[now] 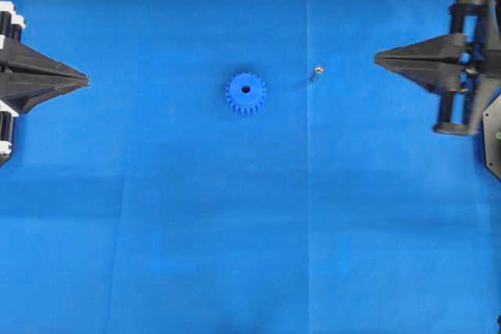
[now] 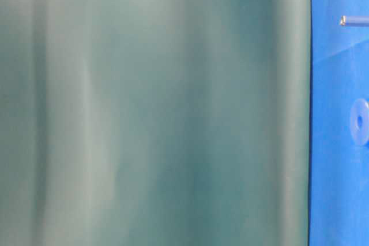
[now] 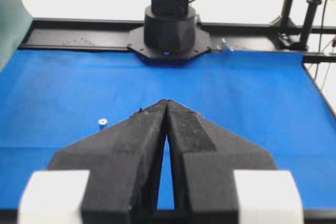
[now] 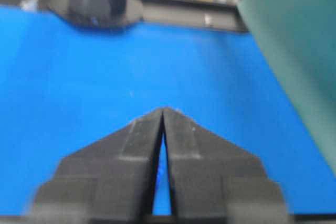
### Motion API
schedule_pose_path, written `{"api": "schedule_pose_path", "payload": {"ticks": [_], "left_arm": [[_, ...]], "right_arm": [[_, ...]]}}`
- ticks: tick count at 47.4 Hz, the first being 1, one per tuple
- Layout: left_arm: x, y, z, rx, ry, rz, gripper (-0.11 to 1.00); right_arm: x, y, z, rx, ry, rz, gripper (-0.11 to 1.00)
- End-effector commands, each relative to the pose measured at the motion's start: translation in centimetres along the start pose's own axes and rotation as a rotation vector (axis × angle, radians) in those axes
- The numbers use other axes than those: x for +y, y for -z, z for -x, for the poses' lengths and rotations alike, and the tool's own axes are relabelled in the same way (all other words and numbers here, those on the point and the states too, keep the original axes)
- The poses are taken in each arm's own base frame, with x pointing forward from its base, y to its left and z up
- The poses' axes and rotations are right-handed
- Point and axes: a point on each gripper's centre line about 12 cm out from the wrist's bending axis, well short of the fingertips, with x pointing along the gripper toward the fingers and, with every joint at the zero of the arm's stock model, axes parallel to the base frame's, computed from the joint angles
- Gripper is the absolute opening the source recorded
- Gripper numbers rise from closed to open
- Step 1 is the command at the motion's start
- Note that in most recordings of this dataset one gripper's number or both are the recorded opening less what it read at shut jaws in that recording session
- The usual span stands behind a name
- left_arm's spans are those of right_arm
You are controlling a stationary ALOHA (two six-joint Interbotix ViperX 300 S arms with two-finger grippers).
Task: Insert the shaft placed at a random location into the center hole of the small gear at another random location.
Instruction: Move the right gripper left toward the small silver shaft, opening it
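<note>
From my overhead feed, the small bright blue plastic spur gear (image 1: 246, 94) lies flat on the blue-covered counter (image 1: 250, 232), near the middle, with its hub up and the dark center hole (image 1: 245, 89) facing the ceiling. That suits the job, since a pin can drop straight down into it. The tiny silvery-grey metal shaft (image 1: 316, 73) sits well apart from the gear, on the side of my right arm and slightly farther up in that view. Its shiny end shows as a small round spot, so I judge it is standing on end rather than lying down, though it is too small to be sure. In the left wrist view the same shaft (image 3: 102, 122) appears as a small pale disc off to one side of the tips.

Only my right arm has started moving. The left gripper (image 1: 84, 80) hangs at the left edge of the overhead view, far from both parts, its jaws pressed together at the tips and gripping nothing. The right gripper (image 1: 377, 58) is at the right edge, nearer the shaft but not touching it; its jaws also meet at the tips and carry nothing. I would have to spread the right jaws before reaching for the shaft.
</note>
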Motion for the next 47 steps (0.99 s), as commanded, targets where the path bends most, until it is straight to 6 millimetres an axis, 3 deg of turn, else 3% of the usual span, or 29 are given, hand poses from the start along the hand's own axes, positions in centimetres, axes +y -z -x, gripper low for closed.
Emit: {"api": "schedule_pose_path", "payload": {"ticks": [1, 5, 12, 14, 21, 38, 47], "left_arm": [[0.0, -0.3, -0.1, -0.009, 0.000, -0.001, 0.00], [0.0, -0.3, -0.1, -0.009, 0.001, -0.003, 0.00], [0.0, -0.3, -0.1, -0.009, 0.000, -0.001, 0.00], [0.0, -0.3, -0.1, -0.009, 0.000, -0.001, 0.00], [0.0, -0.2, -0.1, -0.008, 0.001, -0.003, 0.00], [0.0, 0.0, 0.0, -0.005, 0.001, -0.003, 0.00], [0.0, 0.1, 0.1, -0.002, 0.000, -0.001, 0.00]], "right_arm": [[-0.2, 0.8, -1.2, 0.017, 0.015, -0.020, 0.12], [-0.5, 2.4, -2.3, 0.066, 0.036, -0.043, 0.31], [-1.2, 4.9, -3.7, 0.126, 0.079, -0.076, 0.75], [-1.4, 5.6, -4.1, 0.138, 0.092, -0.085, 0.82], [-2.0, 8.3, -5.3, 0.179, 0.146, -0.116, 0.71], [-2.9, 12.9, -7.8, 0.283, 0.224, -0.146, 0.72], [-3.1, 14.3, -8.5, 0.313, 0.245, -0.152, 0.71]]}}
